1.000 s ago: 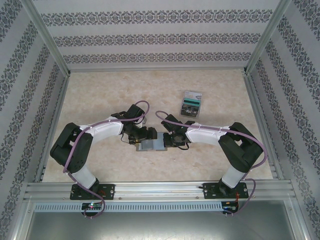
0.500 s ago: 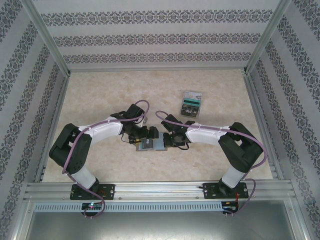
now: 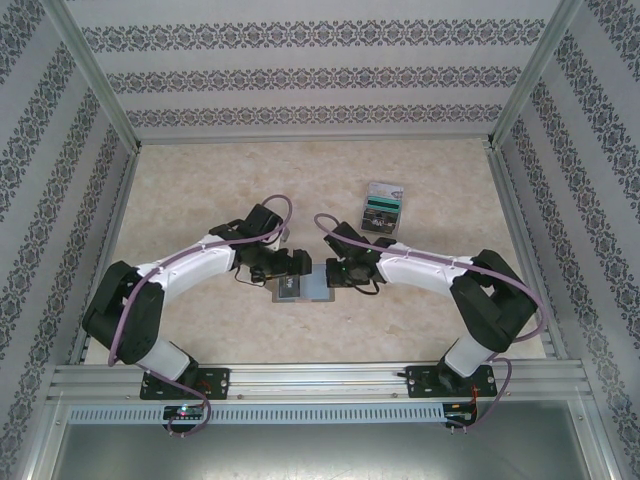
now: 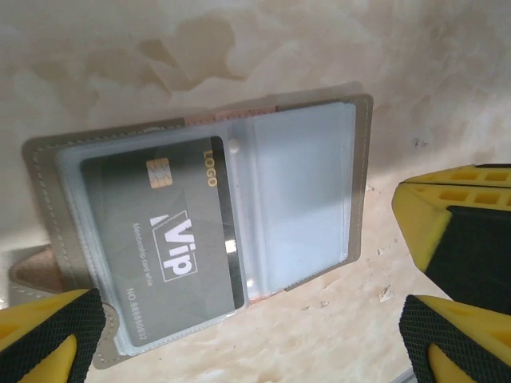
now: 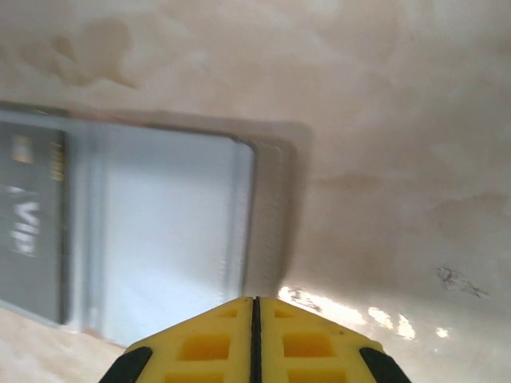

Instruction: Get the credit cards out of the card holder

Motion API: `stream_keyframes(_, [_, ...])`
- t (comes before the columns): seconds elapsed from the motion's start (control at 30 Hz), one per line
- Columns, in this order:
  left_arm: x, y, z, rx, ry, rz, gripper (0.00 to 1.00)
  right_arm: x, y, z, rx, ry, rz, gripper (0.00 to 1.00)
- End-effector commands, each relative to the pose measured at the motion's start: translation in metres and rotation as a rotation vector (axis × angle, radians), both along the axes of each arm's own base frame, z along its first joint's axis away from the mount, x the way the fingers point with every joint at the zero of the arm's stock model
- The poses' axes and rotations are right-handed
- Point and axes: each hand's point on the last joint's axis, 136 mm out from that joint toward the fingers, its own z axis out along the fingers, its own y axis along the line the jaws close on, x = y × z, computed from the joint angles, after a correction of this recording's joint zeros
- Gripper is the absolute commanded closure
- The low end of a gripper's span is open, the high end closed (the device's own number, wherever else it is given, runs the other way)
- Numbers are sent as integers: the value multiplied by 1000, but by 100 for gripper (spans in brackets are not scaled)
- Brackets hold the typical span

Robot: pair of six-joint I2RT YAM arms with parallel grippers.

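The card holder (image 3: 312, 288) lies open and flat on the table between the two grippers. In the left wrist view its pale halves (image 4: 303, 191) face up, with a grey "VIP" credit card (image 4: 160, 239) in the left clear pocket. My left gripper (image 4: 247, 323) is open, one finger at the holder's left corner and the other off its right side. It hangs over the holder's far left part (image 3: 293, 266). My right gripper (image 5: 255, 302) is shut, its tip at the right edge of the holder (image 5: 168, 231), and it shows as a yellow block (image 4: 451, 223).
A clear plastic case (image 3: 382, 208) with green-and-black contents lies behind the right gripper, towards the back right. Patterned walls and metal rails enclose the marbled table (image 3: 200, 190). Bare tabletop lies at the back and left.
Both grippers have risen a little. The dark card now shows in the holder's left half, which looked plain grey one second ago.
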Motion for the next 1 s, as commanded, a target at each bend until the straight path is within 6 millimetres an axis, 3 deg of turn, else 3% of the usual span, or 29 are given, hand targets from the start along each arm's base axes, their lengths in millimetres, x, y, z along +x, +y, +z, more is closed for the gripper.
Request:
stream_keyframes(0.0, [-2,17,-5,42,-4,15,12,8,21,29,84,-39,41,93])
stream_keyframes(0.07, [-2,22,-11,59,-2,21,21,9,34,34,121,-35,57,93])
stream_keyframes(0.2, [-4,30,-22,91,-2,31,51,10,59,38,209,-4,65,93])
stream_keyframes(0.4, [-6,35,-42,112,34,37,81,15,83,32,294,60,53,88])
stream_keyframes(0.63, [-15,42,-61,155,88,52,84,10,88,12,309,145,37,86])
stream_keyframes(0.97, [-21,44,-69,160,123,68,84,4,88,-11,330,237,14,87])
